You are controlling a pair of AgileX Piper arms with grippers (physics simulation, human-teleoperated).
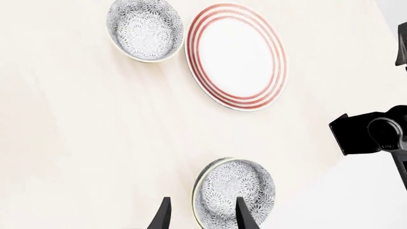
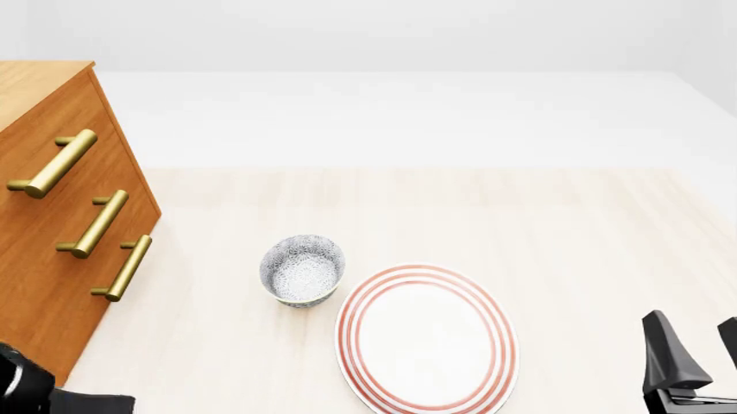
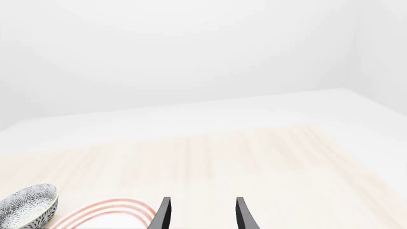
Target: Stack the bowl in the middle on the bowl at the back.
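Speckled round bowl (image 2: 303, 269) stood just beside red-ringed plate (image 2: 426, 339) on pale wood surface (image 2: 553, 250), left hand (image 1: 200, 217) and right hand (image 3: 200, 214) released, nothing gripped.

two bowls (image 1: 146, 29) (image 1: 234, 192), one plate (image 1: 237, 56), one cabinet (image 2: 52, 224)

You have nothing to read here: no text, label, brand, number or sign shows in any view. The speckled bowl (image 2: 303, 269) just beside the red-ringed plate (image 2: 426, 338) carries only its grey-black pattern, and the plate only its rings. The drawer fronts of the wooden cabinet (image 2: 58, 241), on the far side of the bowl from the plate, bear brass handles and no lettering. The worktop (image 2: 553, 233) is unmarked.
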